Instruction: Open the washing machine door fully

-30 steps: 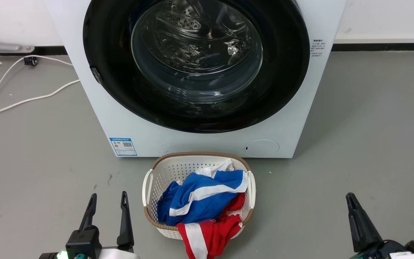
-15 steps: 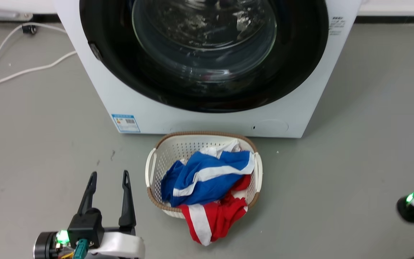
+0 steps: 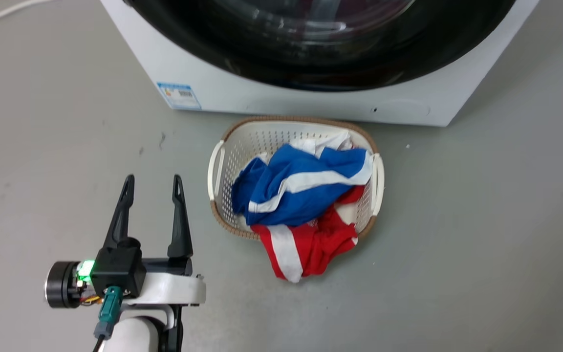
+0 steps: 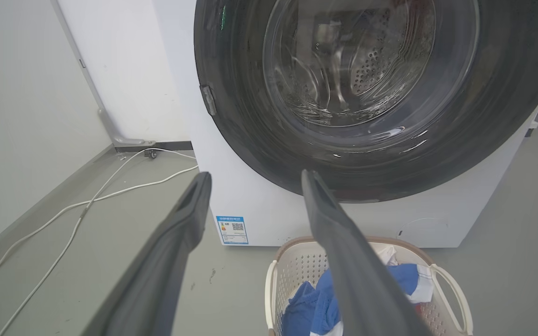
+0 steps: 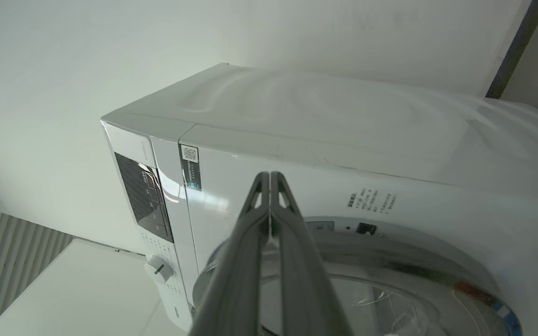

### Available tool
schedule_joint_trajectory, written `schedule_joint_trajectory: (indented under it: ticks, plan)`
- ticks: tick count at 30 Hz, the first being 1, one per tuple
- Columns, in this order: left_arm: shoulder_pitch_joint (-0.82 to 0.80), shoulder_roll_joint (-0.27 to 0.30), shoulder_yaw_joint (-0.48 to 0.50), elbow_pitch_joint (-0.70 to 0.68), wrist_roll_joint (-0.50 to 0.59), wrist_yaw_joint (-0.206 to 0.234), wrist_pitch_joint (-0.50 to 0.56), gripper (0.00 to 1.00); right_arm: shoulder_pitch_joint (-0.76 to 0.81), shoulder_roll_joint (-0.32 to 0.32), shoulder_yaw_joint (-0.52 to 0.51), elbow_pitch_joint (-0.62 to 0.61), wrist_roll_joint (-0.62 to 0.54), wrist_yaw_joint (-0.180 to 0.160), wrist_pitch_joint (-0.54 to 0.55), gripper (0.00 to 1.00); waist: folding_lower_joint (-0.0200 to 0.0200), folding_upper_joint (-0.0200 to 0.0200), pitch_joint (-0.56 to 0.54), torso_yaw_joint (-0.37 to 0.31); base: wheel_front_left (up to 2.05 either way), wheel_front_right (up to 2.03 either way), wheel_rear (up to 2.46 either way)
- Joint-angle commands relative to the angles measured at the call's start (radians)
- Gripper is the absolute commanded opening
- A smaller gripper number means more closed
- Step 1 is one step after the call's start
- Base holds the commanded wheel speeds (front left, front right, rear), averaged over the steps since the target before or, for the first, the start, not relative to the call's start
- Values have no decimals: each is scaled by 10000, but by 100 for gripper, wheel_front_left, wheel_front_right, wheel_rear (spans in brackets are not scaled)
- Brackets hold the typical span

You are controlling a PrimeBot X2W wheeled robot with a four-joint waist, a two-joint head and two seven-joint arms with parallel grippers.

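The washing machine (image 4: 250, 200) stands on the grey floor, and the washing machine door (image 4: 367, 79) appears to lie flush against its front, so the swing looks not yet begun. The glossy black rim is the main hazard: a finger pushed against it could skate off and strike the glass bowl instead.

Just in front of the machine, below the door, sits a white laundry basket (image 3: 291, 120). I cannot tell how much room the door's lower edge has above it, and a sagging pull might scrape the rim. A red and white garment (image 3: 306, 249) spills over the basket's near side onto the floor, where a wheel rolling forward could catch it.

The left gripper (image 3: 153, 178) is held level, well above the basket and to its left, fingers spread wide and empty, well apart from the door. The right gripper (image 5: 269, 175) is raised toward the machine's upper front, its fingers pressed together with nothing between them. Closed like that, it can only poke or hook and probably cannot pinch the small grey tab (image 4: 208, 99) on the door's edge.

A white cable (image 4: 87, 205) trails across the floor to the left, a snag risk if the base turns that way.
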Motion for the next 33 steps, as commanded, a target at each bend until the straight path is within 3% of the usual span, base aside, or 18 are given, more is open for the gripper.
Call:
schedule_joint_trajectory:
  ticks: [1,17,25,33]
  plan:
    - [-272,-2,-61,-100,-11,64,-28,100,-687,-284,218,200,-151,4,246,0,-1,-1,733,270,0,0,0]
    - [-1107,0,-505,-221,-313,232,-28,100,-4828,-1536,2277,1760,-1526,4,1798,0,-1,-1,2214,840,0,0,0]
    - [-1227,0,-579,-230,-409,326,-28,100,-5580,-1364,3108,2105,-1983,4,2422,0,-1,-1,2465,913,0,0,0]
    - [-1326,0,-619,-164,-440,365,-28,100,-5217,-1137,3889,1984,-2412,4,2960,0,-1,-1,2495,893,0,0,0]
